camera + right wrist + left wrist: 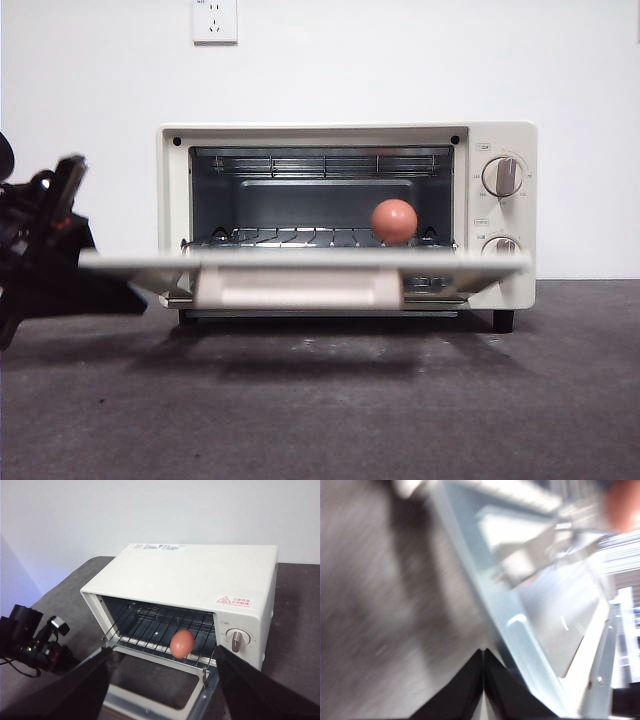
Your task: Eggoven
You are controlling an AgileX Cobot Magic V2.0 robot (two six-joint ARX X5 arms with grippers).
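Observation:
The cream toaster oven (350, 133) stands with its door (450, 262) folded down flat. The orange-brown egg (394, 220) rests on the wire rack inside, toward the knob side, and is also clear in the right wrist view as the egg (182, 643). My left gripper (483, 652) is shut with nothing in it, close against the edge of the open door (520, 630); that view is blurred. In the front view the left arm (50, 240) sits by the door's left corner. My right gripper (162, 655) hangs open high in front of the oven (200, 575), holding nothing.
The oven sits on a dark grey tabletop (320, 410) against a white wall with a socket (215, 20). Two knobs (502, 176) are on the oven's right panel. The door handle (300, 288) juts down toward the tabletop.

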